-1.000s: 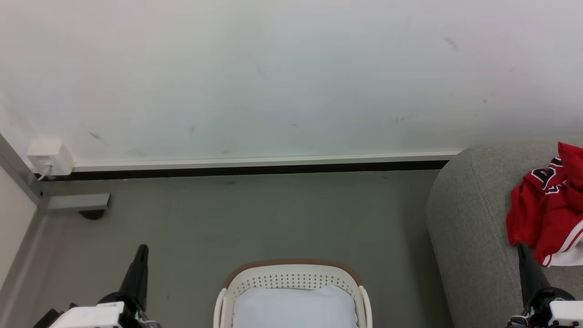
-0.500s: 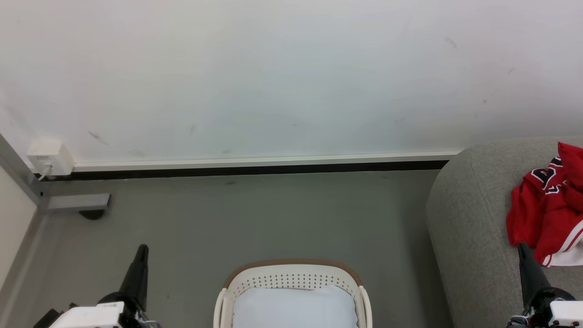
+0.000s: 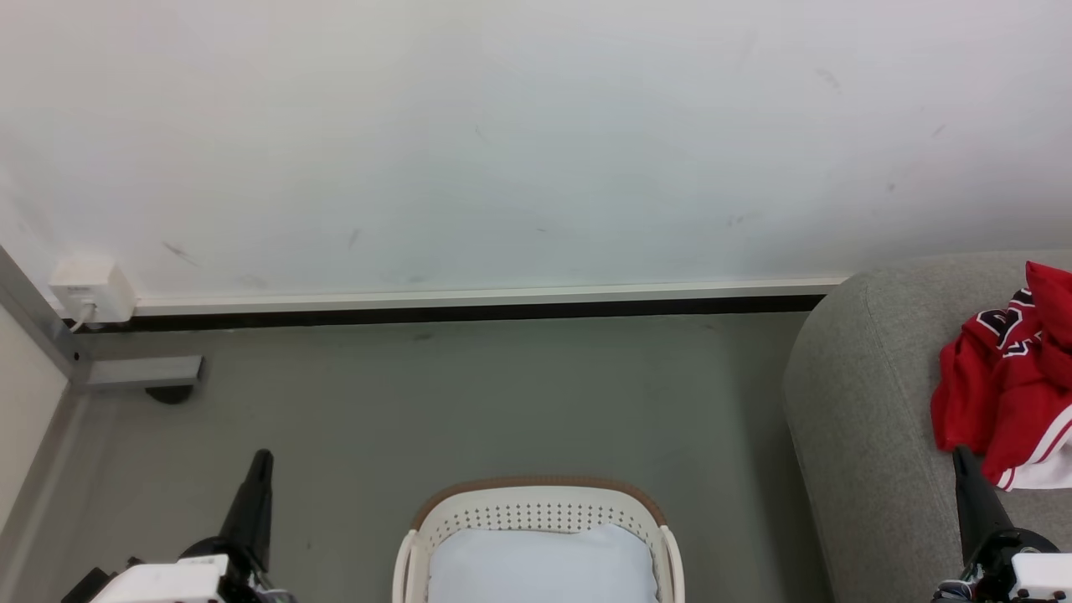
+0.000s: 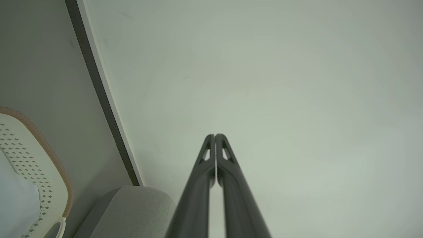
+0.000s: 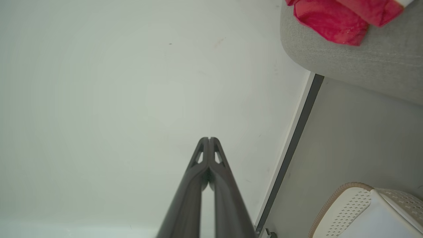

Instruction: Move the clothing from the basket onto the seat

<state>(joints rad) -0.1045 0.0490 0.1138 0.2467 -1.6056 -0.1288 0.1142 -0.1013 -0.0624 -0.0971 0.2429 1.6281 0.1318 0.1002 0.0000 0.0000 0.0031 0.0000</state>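
two arms of a wheeled robot are idling low in front of a cream laundry basket (image 3: 536, 509), which is sitting on the grey floor (image 3: 502, 394) at 6 o'clock in the head view. the left tool (image 3: 262, 456), at 8 o'clock, is staying clenched, its long dark fingers pressing together on nothing. the right tool (image 3: 960, 452), at 4 o'clock, is likewise clenched and empty, its tip pointing up just beside the lower edge of the red sports clothing (image 3: 1005, 394). that clothing, with black white-edged lettering on one fold and white trim on another, is lying crumpled on the grey sofa (image 3: 863, 402) at 3 o'clock, well apart from the basket. a pale white-blue pad (image 3: 540, 565) is lying in the basket, and no red fabric is showing around it.

over the past second nothing is shifting: tools, basket and garments are all keeping their places. that stillness is suggesting the transfer is already finished and the arms are simply parking. the near end of the basket is running off the bottom edge of the head view, so whether anything is remaining there cannot be told.
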